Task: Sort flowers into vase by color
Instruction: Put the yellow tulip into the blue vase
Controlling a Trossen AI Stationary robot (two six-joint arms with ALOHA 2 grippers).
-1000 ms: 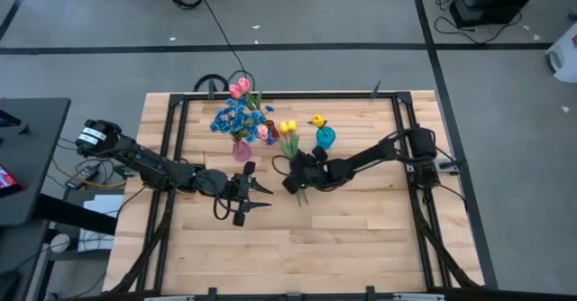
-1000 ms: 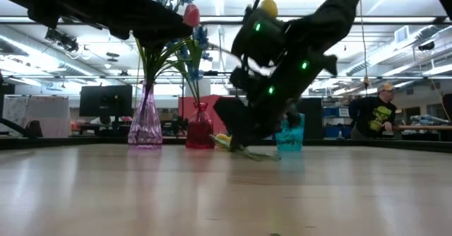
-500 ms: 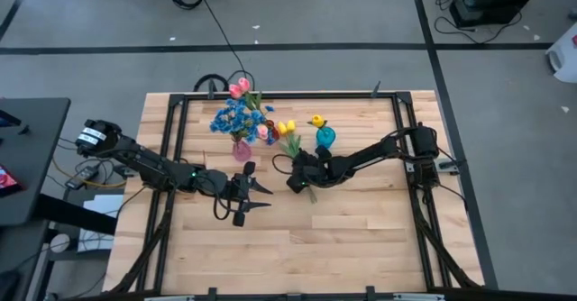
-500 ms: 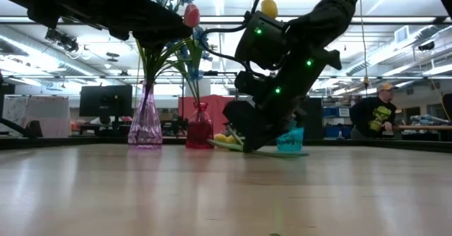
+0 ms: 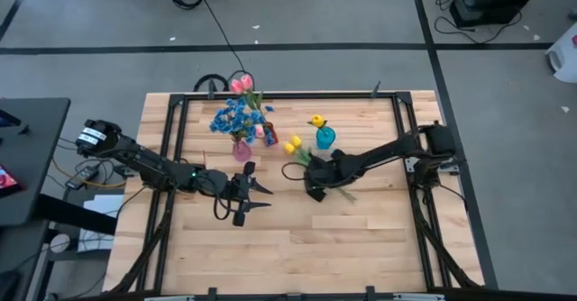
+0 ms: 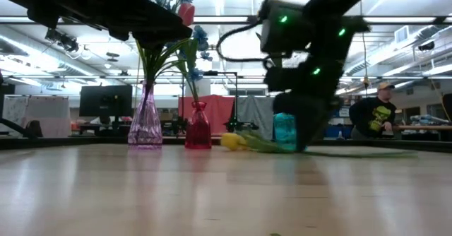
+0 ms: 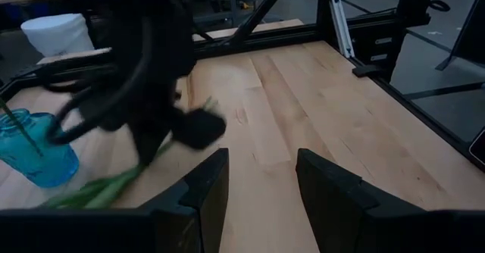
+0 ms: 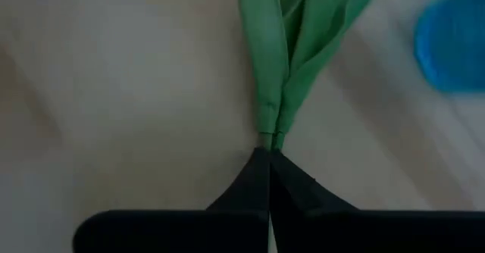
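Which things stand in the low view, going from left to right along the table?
Purple vase → red vase → yellow tulip lying on the table → blue vase, partly behind the right arm.

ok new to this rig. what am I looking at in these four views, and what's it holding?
Two dark robot arms work at a wooden table. One camera looks straight down on it, one sits level with the tabletop, and one rides on each wrist.

On the table stand three vases: a clear pink vase and a red vase, with blue blossoms and pink tulips above them, and a blue vase with one yellow tulip.

The right gripper is shut on the middle of the stems of two more yellow tulips, which lie on the wood near the blue vase. Its wrist camera shows the fingertips pinching the green stems.

The left gripper waits open and empty above the table's middle, holding nothing.
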